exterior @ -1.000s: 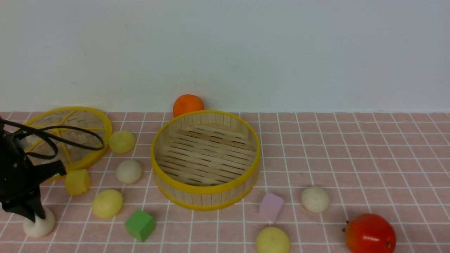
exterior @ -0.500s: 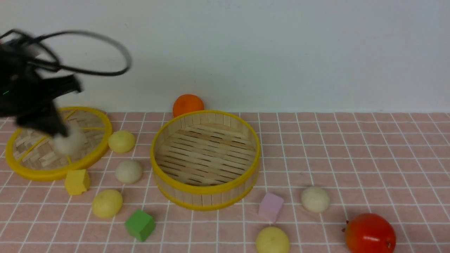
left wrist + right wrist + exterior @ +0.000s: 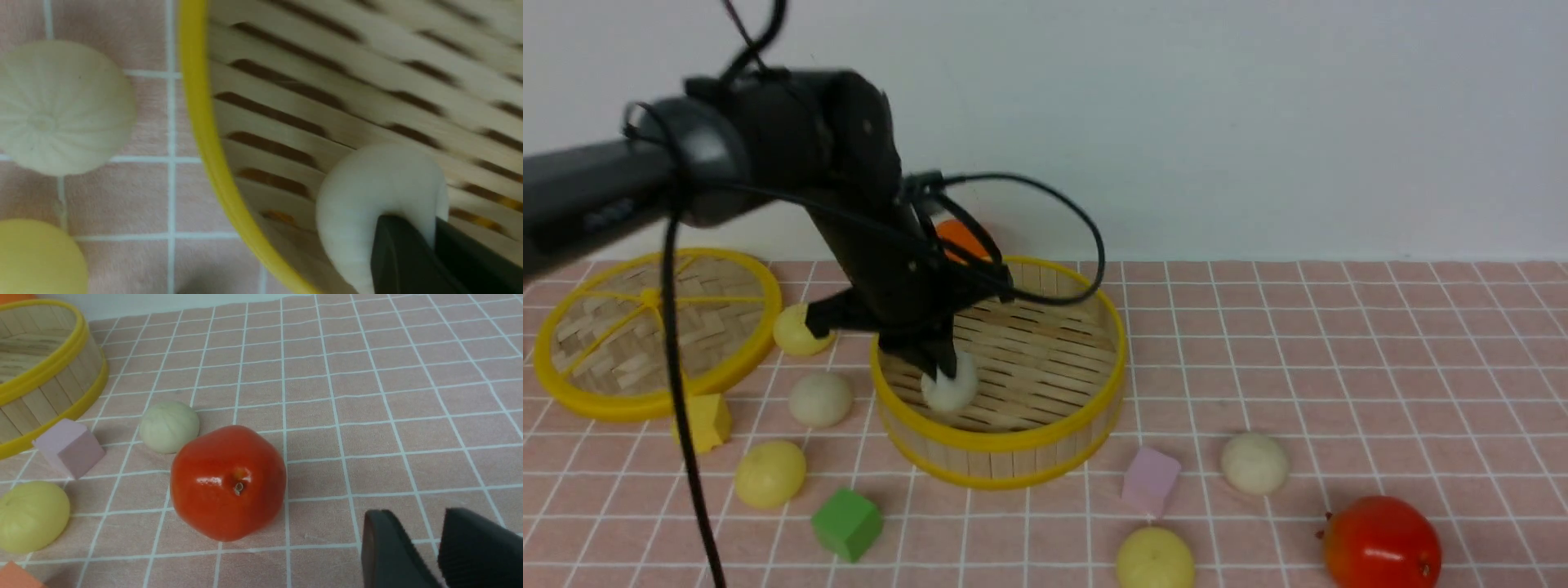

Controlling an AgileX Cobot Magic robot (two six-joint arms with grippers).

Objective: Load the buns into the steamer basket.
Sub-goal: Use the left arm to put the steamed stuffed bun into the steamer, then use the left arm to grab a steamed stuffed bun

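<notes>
My left gripper (image 3: 941, 374) is shut on an off-white bun (image 3: 953, 390) and holds it inside the steamer basket (image 3: 1005, 443), low over the slatted floor near its front-left wall. In the left wrist view the bun (image 3: 367, 196) is squeezed between the black fingers (image 3: 400, 253). Outside the basket lie two pale yellow buns (image 3: 800, 329) (image 3: 770, 474) and an off-white one (image 3: 820, 399) on the left, and an off-white bun (image 3: 1254, 463) and a pale yellow one (image 3: 1156, 559) on the right. My right gripper (image 3: 439, 535) is empty, jaws partly open, low over the cloth.
The woven lid (image 3: 645, 406) lies at far left. A yellow cube (image 3: 707, 420), green cube (image 3: 847, 523) and pink cube (image 3: 1150, 482) sit near the basket. An orange ball (image 3: 956, 237) is behind it. A red fruit (image 3: 1382, 543) sits front right, close to my right gripper.
My left gripper lifted the off-white bun from the front-left of the cloth, carried it up and right over the lid, and now holds it down inside the basket.
</notes>
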